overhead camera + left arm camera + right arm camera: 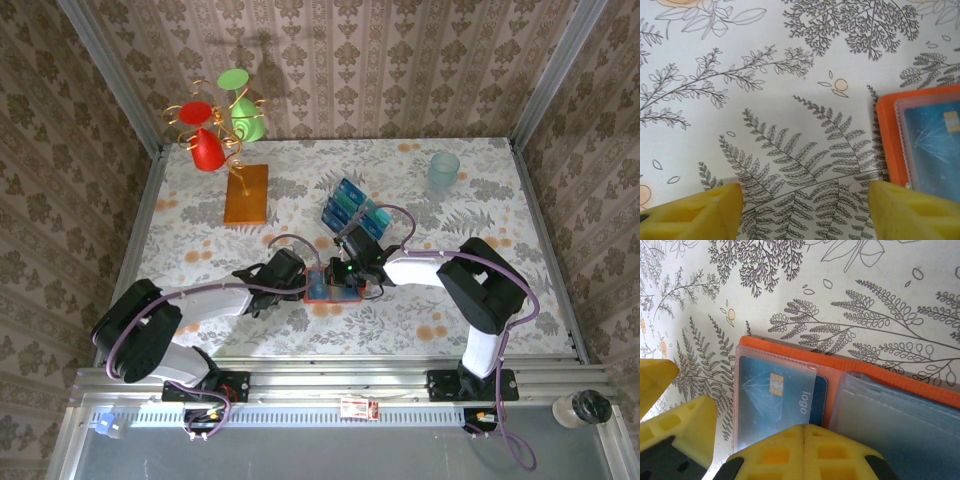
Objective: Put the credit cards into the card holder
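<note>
Left end effector (805, 192) wide apart, empty, beside card holder (886, 140) edge; right end effector (345, 275), closed.

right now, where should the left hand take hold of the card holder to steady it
Probably its bare orange border, coming in from the left arm's side. The card holder lies open and flat, that edge sticks out past the clear pocket, and the open left hand sits just beside it.
</note>
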{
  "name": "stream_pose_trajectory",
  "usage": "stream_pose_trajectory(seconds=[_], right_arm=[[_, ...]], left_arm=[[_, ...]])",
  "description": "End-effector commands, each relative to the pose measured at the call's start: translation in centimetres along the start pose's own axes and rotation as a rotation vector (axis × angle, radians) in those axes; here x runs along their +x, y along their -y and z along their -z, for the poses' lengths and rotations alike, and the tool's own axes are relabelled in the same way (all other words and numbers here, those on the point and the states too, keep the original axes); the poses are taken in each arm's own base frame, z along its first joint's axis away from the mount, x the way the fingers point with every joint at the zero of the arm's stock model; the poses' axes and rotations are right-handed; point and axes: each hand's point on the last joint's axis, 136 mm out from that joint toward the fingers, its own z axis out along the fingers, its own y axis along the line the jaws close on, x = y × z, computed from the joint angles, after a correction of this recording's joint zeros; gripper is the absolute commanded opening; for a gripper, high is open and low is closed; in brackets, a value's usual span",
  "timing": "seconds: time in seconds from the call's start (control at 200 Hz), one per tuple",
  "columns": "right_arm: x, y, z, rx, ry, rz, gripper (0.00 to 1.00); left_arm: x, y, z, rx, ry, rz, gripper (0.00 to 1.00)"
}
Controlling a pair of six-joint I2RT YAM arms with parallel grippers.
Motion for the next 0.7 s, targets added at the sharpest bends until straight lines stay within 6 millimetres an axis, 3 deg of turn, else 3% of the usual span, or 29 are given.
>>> stream_pose_trajectory(seconds=[0.0,0.375,0.695], right_arm=[[0.0,-0.7,0.9,-0.013,0.009,0.005,0.02],[0.2,-0.9,2.5,-0.017,0.031,0.015,0.03],[1.3,0.2,1.4,0.003,0.000,0.003,0.02]], left_arm=[[-0.4,0.5,0.2,0.019,-0.009,0.018,0.68],[0.4,0.3,-1.1,0.001,-0.038,0.002,0.68],[0.5,0.2,-1.4,-0.003,-0.043,-0.005,0.68]])
